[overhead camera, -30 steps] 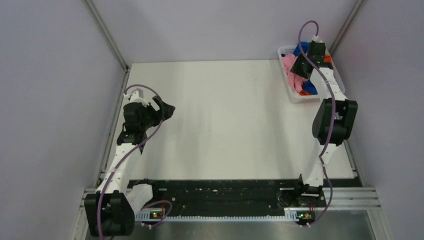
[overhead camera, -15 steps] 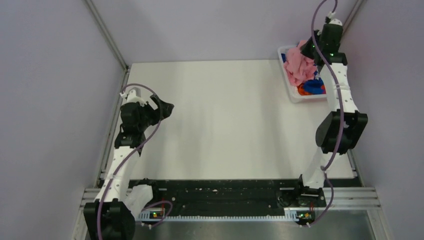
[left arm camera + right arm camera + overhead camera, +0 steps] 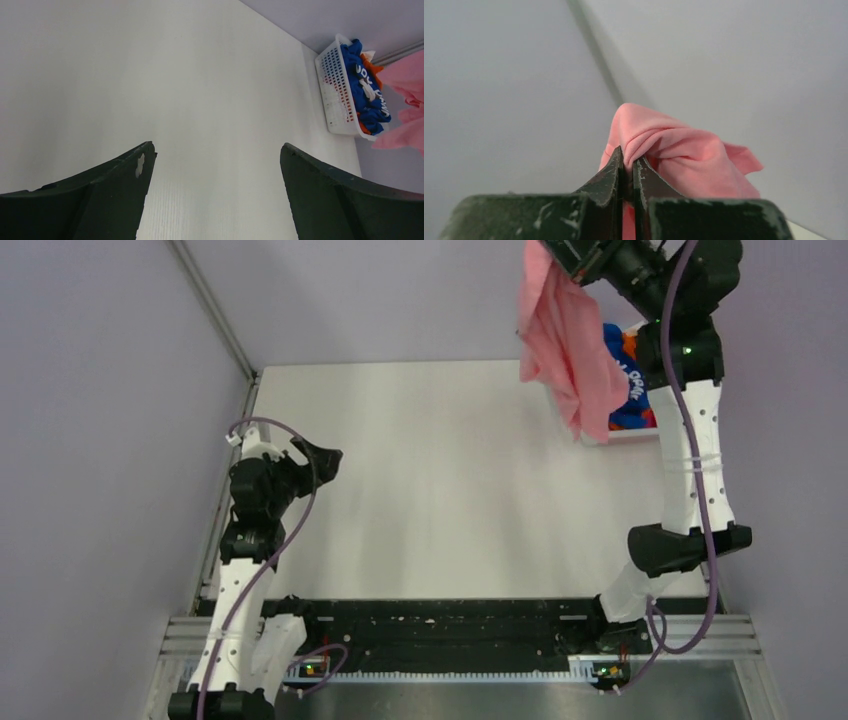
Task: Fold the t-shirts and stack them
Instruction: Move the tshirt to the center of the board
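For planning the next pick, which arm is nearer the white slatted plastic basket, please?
Right. The right arm stands beside the basket, holding the pink cloth t-shirt; the left arm sits across the table.

White lettering on blue t-shirt [image 3: 358,84]: tilted, too small to read.

The basket [image 3: 628,437] is sitting at the far right corner of the table [image 3: 450,490], with several t-shirts [image 3: 360,75] lying in it. Another t-shirt [image 3: 565,350] is hanging from the right gripper [image 3: 629,162] above the table (partly in front of the basket). The left gripper [image 3: 215,150] is hovering over the table's left side.
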{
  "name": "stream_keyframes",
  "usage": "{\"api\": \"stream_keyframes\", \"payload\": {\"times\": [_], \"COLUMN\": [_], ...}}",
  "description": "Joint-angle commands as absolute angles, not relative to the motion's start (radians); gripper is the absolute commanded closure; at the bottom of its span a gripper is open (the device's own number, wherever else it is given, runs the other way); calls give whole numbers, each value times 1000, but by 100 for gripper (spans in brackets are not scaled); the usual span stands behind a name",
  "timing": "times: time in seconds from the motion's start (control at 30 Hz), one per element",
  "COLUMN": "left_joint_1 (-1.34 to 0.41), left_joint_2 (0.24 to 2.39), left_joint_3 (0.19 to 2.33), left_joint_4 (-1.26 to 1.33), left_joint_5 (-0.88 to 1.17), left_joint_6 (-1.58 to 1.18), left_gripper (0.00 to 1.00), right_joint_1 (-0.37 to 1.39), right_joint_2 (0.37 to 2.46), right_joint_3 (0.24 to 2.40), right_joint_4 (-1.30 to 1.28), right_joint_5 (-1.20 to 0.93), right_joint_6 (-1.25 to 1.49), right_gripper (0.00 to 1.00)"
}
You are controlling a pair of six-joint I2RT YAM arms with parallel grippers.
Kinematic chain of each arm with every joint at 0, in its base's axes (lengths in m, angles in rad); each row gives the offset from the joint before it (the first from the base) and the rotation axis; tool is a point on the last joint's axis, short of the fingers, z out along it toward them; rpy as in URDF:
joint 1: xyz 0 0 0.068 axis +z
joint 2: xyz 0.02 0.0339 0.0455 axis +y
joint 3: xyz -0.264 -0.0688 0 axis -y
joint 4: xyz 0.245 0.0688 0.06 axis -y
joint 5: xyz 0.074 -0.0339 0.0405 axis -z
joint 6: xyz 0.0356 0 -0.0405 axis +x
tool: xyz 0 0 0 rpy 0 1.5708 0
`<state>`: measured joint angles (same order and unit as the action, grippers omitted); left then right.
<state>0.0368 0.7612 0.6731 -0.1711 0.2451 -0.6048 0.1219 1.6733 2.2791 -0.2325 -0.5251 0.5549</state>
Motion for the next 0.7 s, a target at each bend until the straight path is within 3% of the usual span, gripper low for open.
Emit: {"api": "stream_keyframes", "payload": {"times": [0.0, 0.13, 0.27, 0.53, 0.57, 0.67], "left_joint_1": [35, 35, 35, 34, 34, 35], "left_joint_2": [720, 684, 656, 688, 699, 745], "left_joint_3": [714, 727, 749, 731, 726, 706], "left_joint_4": [-201, -261, -331, -413, -416, -431], "left_joint_5": [222, 182, 147, 122, 128, 153], "left_joint_6": [-620, -628, -630, -656, -661, -666], "left_gripper": [1, 1, 1, 1, 1, 1], "right_joint_1": [285, 381, 396, 339, 324, 261], "right_joint_2": [1704, 1697, 1596, 1150, 1122, 1099], "right_joint_3": [2381, 2356, 2145, 1133, 1030, 811], "right_joint_4": [-210, -194, -193, -172, -169, -228], "right_joint_5": [-651, -696, -613, -23, 29, 138], "right_joint_6": [555, 565, 532, 545, 566, 646], "right_gripper": [100, 100, 100, 100, 96, 42]}}
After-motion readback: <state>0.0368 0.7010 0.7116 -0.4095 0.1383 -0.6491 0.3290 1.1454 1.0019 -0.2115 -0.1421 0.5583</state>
